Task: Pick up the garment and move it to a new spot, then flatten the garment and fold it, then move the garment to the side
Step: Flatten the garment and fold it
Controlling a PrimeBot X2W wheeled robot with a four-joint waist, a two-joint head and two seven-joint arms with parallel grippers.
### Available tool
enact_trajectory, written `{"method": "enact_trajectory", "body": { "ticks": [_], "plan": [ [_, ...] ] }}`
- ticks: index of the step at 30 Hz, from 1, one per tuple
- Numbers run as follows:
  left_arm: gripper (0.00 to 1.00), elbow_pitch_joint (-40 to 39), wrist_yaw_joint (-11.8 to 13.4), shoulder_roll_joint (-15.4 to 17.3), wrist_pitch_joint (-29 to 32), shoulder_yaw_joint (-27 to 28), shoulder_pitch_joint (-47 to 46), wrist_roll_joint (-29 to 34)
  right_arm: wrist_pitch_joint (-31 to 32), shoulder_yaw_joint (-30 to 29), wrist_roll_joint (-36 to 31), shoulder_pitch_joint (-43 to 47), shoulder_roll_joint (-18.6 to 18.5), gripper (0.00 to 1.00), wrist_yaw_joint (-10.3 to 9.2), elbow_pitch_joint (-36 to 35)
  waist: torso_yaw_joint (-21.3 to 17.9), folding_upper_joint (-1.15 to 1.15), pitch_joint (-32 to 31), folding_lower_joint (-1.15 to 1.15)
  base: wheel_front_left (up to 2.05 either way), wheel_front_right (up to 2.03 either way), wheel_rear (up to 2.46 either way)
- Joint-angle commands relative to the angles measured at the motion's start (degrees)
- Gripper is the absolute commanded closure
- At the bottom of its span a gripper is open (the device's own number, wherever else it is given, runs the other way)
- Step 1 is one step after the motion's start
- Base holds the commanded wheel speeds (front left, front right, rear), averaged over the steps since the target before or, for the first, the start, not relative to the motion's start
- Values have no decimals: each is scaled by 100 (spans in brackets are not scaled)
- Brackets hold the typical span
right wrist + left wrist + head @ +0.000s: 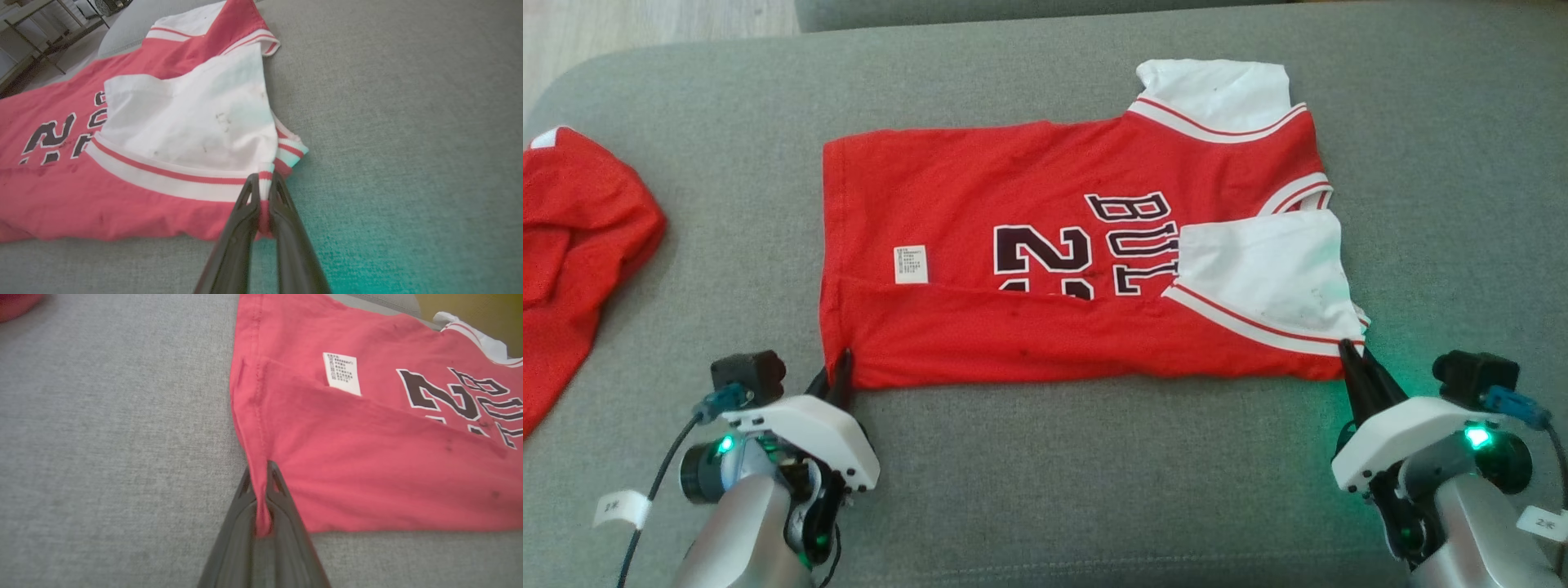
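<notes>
The garment [1045,245] is a red jersey with white sleeves and dark lettering, lying sideways on the grey cushion with its near long edge folded up over the front. My left gripper [840,369] is shut on the garment's near hem corner, and in the left wrist view red cloth [261,506] is pinched between the dark fingers [282,498]. My right gripper [1354,356] is shut on the near shoulder corner by the white sleeve [196,118]. The striped trim [264,179] runs between its fingers [245,212].
A second red garment [572,245] lies bunched at the cushion's far left edge. The grey cushion [1094,474] stretches bare in front of the jersey and to its right. Wooden floor [645,24] shows beyond the cushion's far left corner.
</notes>
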Motion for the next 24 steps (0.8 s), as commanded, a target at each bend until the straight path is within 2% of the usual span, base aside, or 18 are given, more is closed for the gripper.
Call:
{"method": "enact_trajectory", "body": {
  "ticks": [1,9,13,23,24],
  "plan": [
    [100,-140,18,153,-65,162,-45,36,-75,138,85,-73,-84,100,-5,-227,9,0,-30,0,0,0,0],
    [100,-706,55,355,35,139,347,17,43,-69,319,538,-112,100,-5,-776,78,0,-277,0,0,0,0],
    [100,-1095,82,469,270,104,688,-25,187,-294,278,1038,20,100,-5,-1168,77,0,-431,0,0,0,0],
    [100,-1835,349,576,804,99,1581,-206,617,-614,107,1946,362,100,-5,-1956,-22,0,-651,0,0,0,0],
    [68,-1878,367,584,831,106,1626,-223,628,-627,80,1965,379,58,-5,-2006,-33,0,-659,0,0,0,0]
  ]
}}
